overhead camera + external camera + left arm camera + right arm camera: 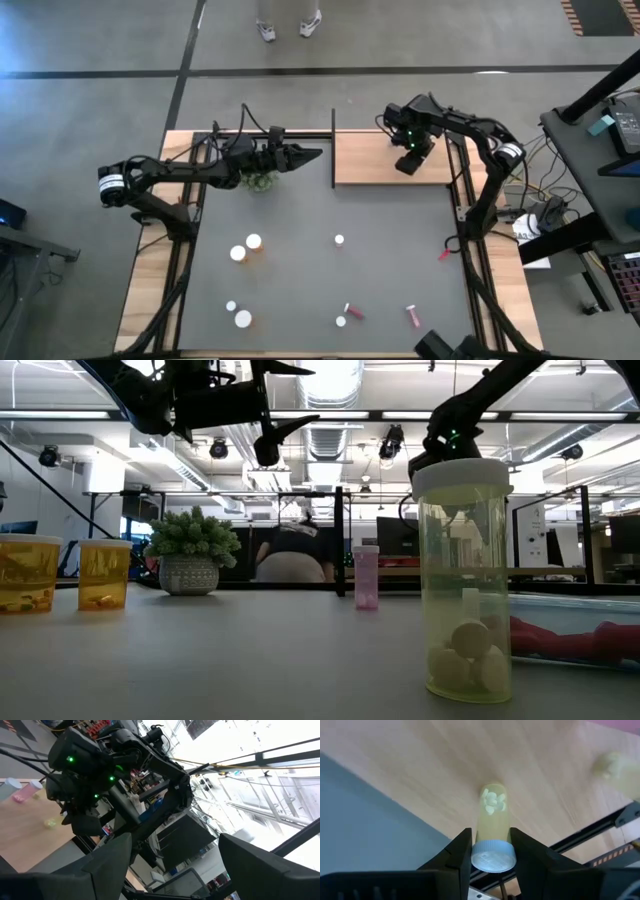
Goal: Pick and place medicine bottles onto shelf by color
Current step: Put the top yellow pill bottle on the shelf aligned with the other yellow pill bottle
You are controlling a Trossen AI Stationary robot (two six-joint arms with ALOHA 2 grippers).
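While the right gripper (490,851) clamps 1 yellow-green white-capped medicine bottle (491,822), the light-brown wooden shelf (470,765) lies directly below, the bottle's long axis along the fingers.

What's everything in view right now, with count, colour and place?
shelf: 1, light wood, table's far edge
plant: 1, green, beside the shelf
orange bottles: 2, left of table centre
pink vial: 1, upright, mid-table
yellow-green bottle: 1, upright, near edge
red vials: 3, lying, right and near side
white-capped bottles: 2, body colour unclear, near left
held vial: 1, yellow-green, over the shelf
person's shoes: 2, white, beyond the table
left gripper: open, above the plant
right gripper: shut on the held vial
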